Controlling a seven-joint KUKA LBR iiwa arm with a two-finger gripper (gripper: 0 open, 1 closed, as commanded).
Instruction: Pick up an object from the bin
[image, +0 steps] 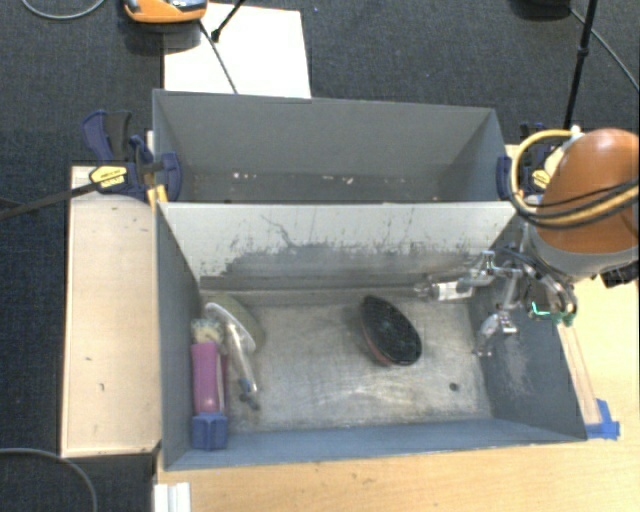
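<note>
Starting at the front of the bin (330, 435): in the front-left corner there's a purple tube (207, 378) lying along the left wall, with its blue cap (210, 432) pointing at the front wall. A clear curved plastic piece (238, 345) is tucked right against it. Those two touch, so going for either one would probably drag the other along.

Further back, roughly mid-floor, sits a dark round disc (390, 332). It's tilted a bit, with a reddish edge showing on its left side, and there's bare floor all round it. That's the nearest thing to your gripper (468, 310), so I'd guess it's the sensible pick.

The gripper hangs low by the right wall, to the right of the disc and a little further back, not over it. Its fingers look spread with nothing between them, one reaching left toward the back wall (330, 240).

If you go for the disc:
- Slide left first so it's centred between the fingers, then come down.
- Turn the wrist so the fingers close across the thin edge rather than the flat face. It looks like the sort of thing that will skid or tip if one finger lands first.
- Mind the right wall, you're close to it.
</note>
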